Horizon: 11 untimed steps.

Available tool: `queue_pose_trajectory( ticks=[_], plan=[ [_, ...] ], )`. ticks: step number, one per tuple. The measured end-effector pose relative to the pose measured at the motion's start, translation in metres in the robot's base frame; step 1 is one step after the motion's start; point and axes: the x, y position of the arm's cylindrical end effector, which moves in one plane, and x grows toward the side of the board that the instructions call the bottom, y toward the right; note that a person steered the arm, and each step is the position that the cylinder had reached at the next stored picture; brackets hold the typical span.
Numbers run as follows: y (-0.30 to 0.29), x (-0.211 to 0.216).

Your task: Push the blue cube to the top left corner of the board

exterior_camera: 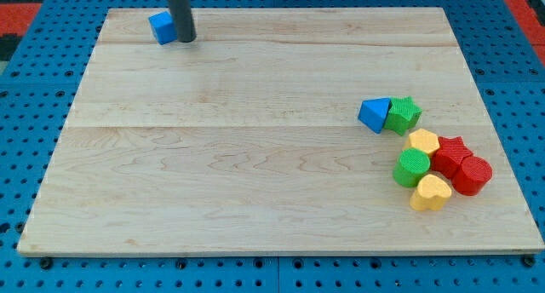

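The blue cube (161, 27) sits near the top left of the wooden board (213, 157), a little right of the corner. My tip (186, 39) stands right against the cube's right side, touching or nearly touching it. The dark rod rises from there out of the view's top.
A cluster sits at the view's right: a blue triangular block (374, 114), a green star (403, 115), a yellow block (422, 142), a red star (450, 152), a red cylinder (472, 175), a green cylinder (411, 168), and a yellow heart (431, 193). Blue pegboard surrounds the board.
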Motion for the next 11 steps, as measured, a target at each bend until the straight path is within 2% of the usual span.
queue_pose_trajectory(
  ticks=[1, 2, 3, 4, 5, 6, 7, 8, 10, 11],
  plan=[
    [0.020, -0.009],
    [-0.028, -0.025],
    [-0.080, -0.023],
    [-0.021, -0.008],
    [-0.053, 0.019],
    [-0.101, 0.022],
    [-0.113, 0.006],
    [-0.082, 0.005],
    [0.133, 0.009],
    [0.261, 0.038]
  ],
)
